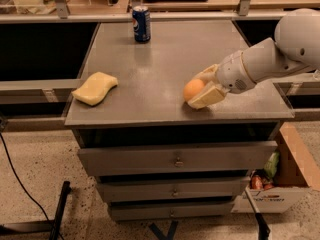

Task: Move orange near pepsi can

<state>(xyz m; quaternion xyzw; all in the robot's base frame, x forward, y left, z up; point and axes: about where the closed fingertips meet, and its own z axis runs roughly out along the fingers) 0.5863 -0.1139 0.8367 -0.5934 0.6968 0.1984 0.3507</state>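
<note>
1. At the near right of the grey metal cabinet top (165, 59), we have the smooth, round orange fruit (192, 89) close to the near edge.
2. The pale two-finger gripper (196, 90) reaches in from the right, low and slanting down toward the surface. Its fingers (207, 97) bracket the orange, one on the far side and one on the near side. They look pressed onto it, so we read that as a grip.
3. The side-on pinch makes sense, since a round fruit rolls and squeezing across its middle stops that.
4. The orange seems to rest on the cabinet top. We can't tell if it's lifted at all.
5. The target is the upright blue pepsi can (141, 24) with a silver top, at the far edge left of centre and well apart from the orange.
6. A pale yellow wavy-edged sponge (95, 88) lies at the near left, off the line from orange to can, so we don't expect it to get in the way.
7. Our read is that the grasp is about done and the whole carry is left to do.
8. The next move calls for a small lift, travel far-left, and a set-down just beside the can without touching it.
9. Two risks are that the light upright can tips if bumped and that the orange rolls on release, so we'd let go low.
</note>
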